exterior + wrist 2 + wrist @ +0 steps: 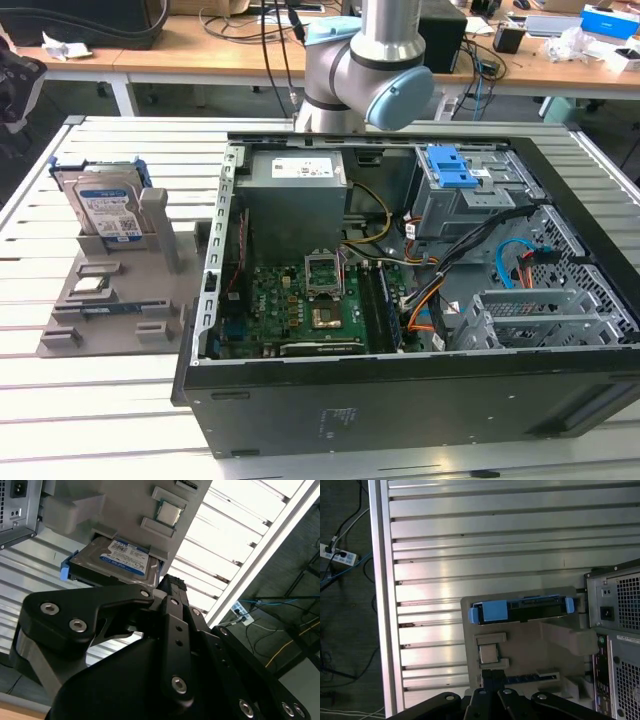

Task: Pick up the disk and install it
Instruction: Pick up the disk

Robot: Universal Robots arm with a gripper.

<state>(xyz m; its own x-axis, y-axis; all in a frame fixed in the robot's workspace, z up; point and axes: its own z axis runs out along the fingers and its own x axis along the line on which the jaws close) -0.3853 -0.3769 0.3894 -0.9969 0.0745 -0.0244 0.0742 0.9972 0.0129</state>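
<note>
Black gripper (494, 675) had its jaws clenched on nothing; the blue-framed silver disk (105, 205) stood upright in a grey plastic holder (100, 338).

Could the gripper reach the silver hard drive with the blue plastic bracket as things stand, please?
Probably yes: the flat silver disk stands upright in its grey plastic holder, top uncovered, with the gripper nearby.
</note>
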